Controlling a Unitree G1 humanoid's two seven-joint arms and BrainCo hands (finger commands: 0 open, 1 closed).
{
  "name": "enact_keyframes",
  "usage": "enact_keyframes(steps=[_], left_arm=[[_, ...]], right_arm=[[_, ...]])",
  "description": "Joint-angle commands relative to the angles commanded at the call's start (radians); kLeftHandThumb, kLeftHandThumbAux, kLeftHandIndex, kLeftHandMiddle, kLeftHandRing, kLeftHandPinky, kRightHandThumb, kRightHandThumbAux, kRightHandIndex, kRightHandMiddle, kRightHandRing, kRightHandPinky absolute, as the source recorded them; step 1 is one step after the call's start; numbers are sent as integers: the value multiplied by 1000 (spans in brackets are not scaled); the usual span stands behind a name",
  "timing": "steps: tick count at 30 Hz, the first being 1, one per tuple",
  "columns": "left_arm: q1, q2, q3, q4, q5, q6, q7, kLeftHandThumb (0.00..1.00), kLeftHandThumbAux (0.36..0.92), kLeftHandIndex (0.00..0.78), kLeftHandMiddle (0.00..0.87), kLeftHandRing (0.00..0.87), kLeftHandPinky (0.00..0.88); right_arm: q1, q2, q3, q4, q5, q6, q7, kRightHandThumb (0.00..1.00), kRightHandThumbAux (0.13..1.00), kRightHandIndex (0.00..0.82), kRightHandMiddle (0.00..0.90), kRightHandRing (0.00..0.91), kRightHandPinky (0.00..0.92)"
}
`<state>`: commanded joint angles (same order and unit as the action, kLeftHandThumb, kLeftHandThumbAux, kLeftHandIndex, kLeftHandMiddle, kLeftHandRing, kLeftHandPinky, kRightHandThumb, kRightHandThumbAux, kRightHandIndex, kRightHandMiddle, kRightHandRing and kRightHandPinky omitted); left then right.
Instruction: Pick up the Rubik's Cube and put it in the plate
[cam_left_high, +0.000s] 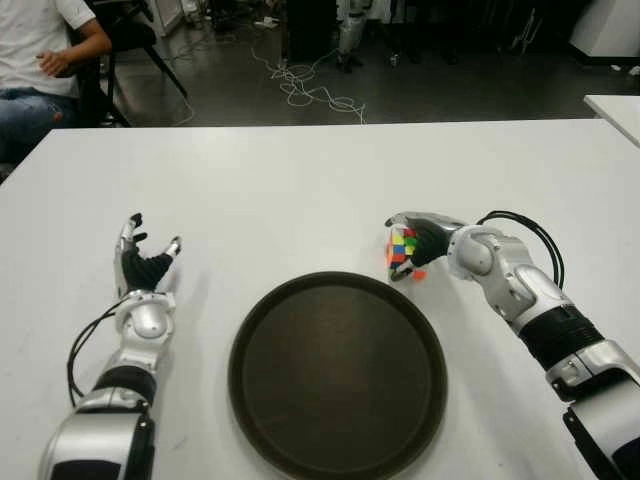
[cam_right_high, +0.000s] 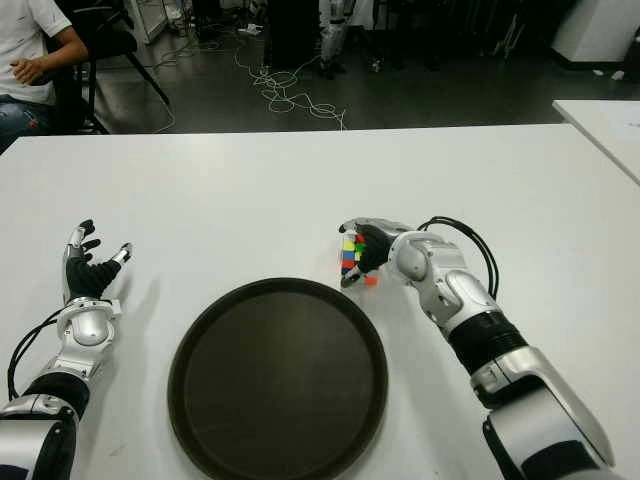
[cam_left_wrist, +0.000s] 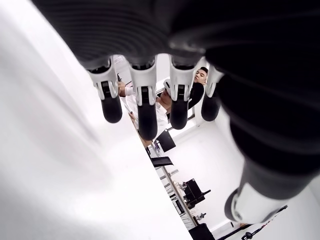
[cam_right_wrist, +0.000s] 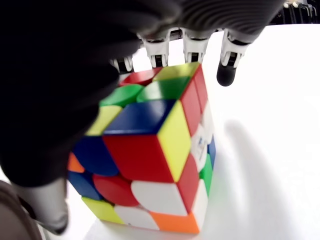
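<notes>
Here, my right robot hand (cam_left_high: 412, 247) cups the Rubik's Cube (cam_left_high: 402, 247) just beside the plate (cam_left_high: 338, 378); I'd tighten the fingers before lifting, while the left robot hand (cam_left_high: 143, 262) shows open on the table (cam_left_high: 300, 190).

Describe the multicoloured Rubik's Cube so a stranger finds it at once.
Start at the round dark brown plate on the white table. Just beyond its far right rim, the right hand closes on the multicoloured Rubik's Cube, the only brightly coloured object there.
</notes>
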<state>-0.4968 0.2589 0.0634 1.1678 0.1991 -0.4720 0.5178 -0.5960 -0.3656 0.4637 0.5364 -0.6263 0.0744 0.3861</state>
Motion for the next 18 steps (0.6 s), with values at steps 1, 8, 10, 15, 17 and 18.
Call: enact_keyframes(steps=[1,8,10,15,17,18], left_arm=[[0,0,0,0,0,-1,0,13,736,114,154,166,182],[1,3,-6,1,8,-1,6,6,727,110,149,154,155],[2,3,-7,1,9,-1,7,4,725,110,152,157,159],[3,4,-5,0,7,0,8,16,729,106,150,153,158],[3,4,-5,0,7,1,9,21,730,107,150,153,160],[2,4,-5,1,7,2,10,24,730,107,150,153,161]], right_arm=[[-3,2,2,12,0,-3,-3,0,713,2,44,15,0],[5,-1,0,-22,0,16,20,0,697,10,57,27,0],[8,-1,-2,-28,3,17,20,0,696,10,59,29,0],[3,6,-3,8,14,-10,3,0,704,6,55,27,0],[2,4,-3,10,17,-17,2,0,704,5,52,25,0],[1,3,-2,13,17,-22,2,0,704,5,51,24,0]])
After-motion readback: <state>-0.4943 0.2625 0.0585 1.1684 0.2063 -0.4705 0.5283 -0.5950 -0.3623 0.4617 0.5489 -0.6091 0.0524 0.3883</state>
